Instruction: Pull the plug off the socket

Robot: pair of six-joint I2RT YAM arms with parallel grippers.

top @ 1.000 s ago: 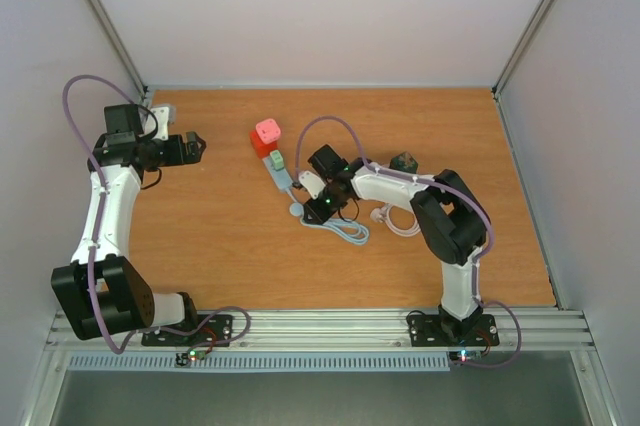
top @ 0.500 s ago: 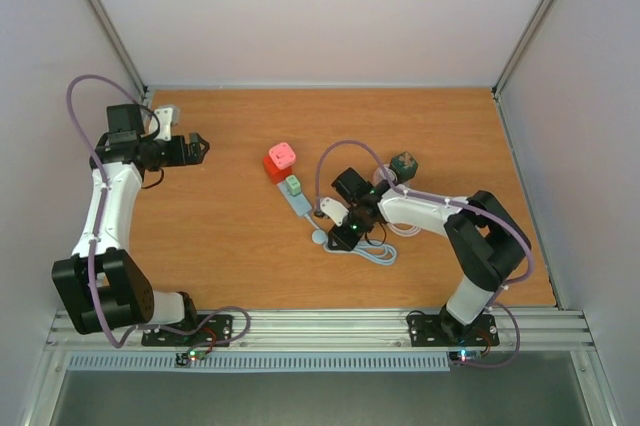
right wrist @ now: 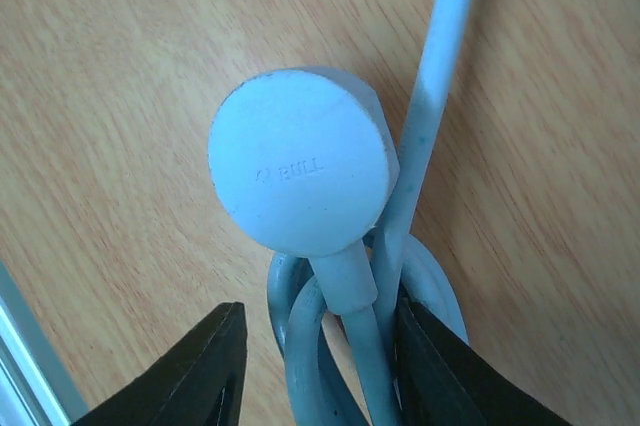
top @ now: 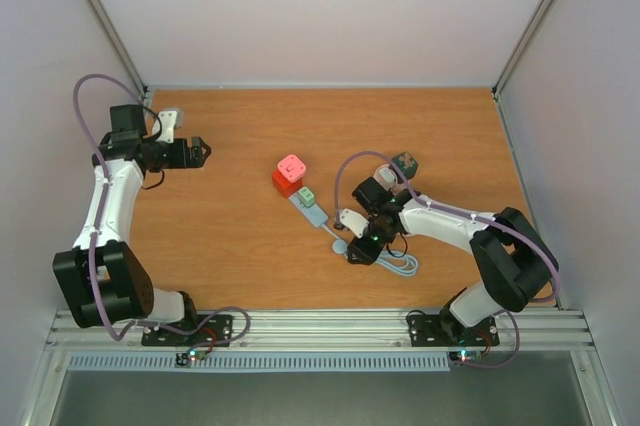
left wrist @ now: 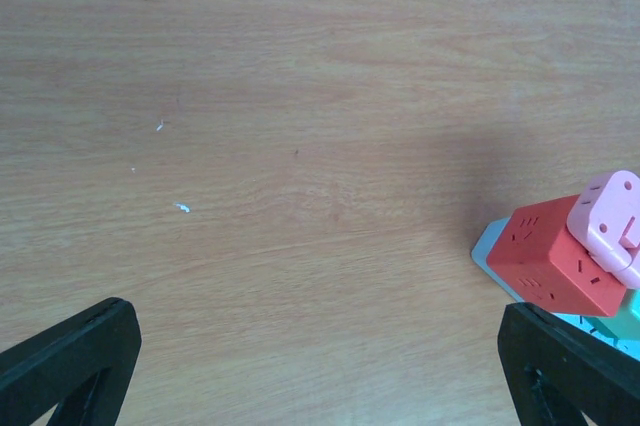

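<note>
Fingers of the right gripper were loosened around one cord beneath one plug, both dragged nearer than before; the left gripper was spread wide.

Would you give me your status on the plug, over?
Left gripper open, off to the side. Right gripper astride the coiled cable, grip unclear. Green plug seated in the power strip, red cube beside it.

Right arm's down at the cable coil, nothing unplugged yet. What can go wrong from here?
1. The right gripper straddles the coiled pale blue cable beside the round pale blue plug head; lifting may snag a loop and drag the pale blue power strip.
2. The pink cube sits on the red cube on that strip, and nothing pins the strip: the open left gripper hangs far off, so a pull may lift everything together.
</note>
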